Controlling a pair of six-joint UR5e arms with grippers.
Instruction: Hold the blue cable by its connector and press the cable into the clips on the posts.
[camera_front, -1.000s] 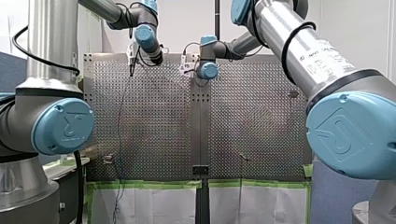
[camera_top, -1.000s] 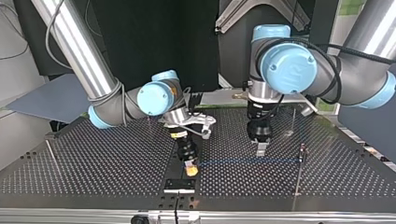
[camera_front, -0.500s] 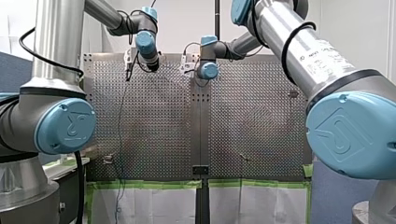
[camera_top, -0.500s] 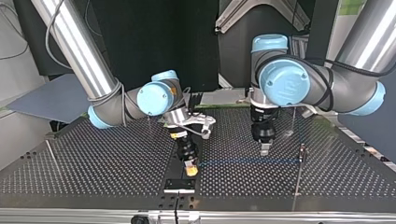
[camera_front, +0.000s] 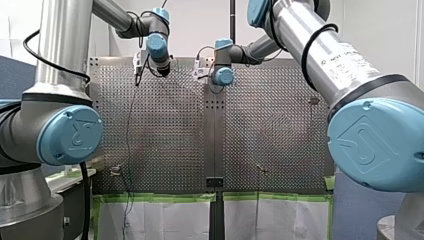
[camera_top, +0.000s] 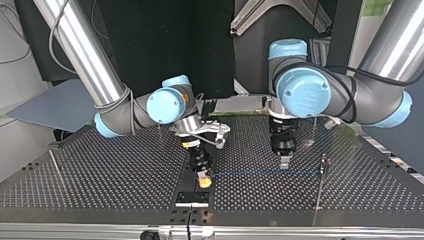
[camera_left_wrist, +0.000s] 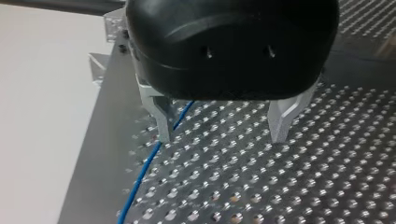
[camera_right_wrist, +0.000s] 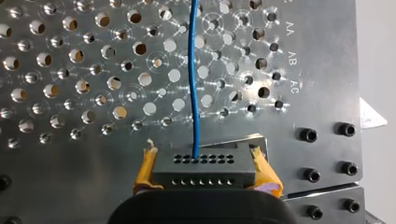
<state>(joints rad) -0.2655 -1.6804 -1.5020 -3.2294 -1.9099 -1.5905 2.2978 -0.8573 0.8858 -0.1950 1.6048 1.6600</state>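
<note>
The thin blue cable (camera_top: 265, 173) runs level over the perforated table from the black connector (camera_right_wrist: 203, 165) to a post (camera_top: 324, 161) at the top view's right. My right gripper (camera_top: 202, 179) is shut on the connector, its yellow pads (camera_right_wrist: 145, 169) on both sides, and the cable (camera_right_wrist: 194, 84) leads straight ahead. My left gripper (camera_top: 285, 161) hangs just above the cable between connector and post. Its metal fingers (camera_left_wrist: 161, 122) stand open with nothing between them. The cable (camera_left_wrist: 149, 163) passes close under one fingertip.
Other small posts stand on the plate (camera_front: 116, 170) (camera_front: 260, 169) (camera_front: 314, 101). A thin rod (camera_top: 54, 167) leans at the top view's left. A black bracket (camera_top: 192, 197) sits at the plate seam near the top view's near edge. Green tape (camera_front: 155, 197) lines the front view's lower table edge.
My left gripper has shifted a little toward the top view's right, nearer the post, and stayed open. My right gripper and the connector have not moved.
</note>
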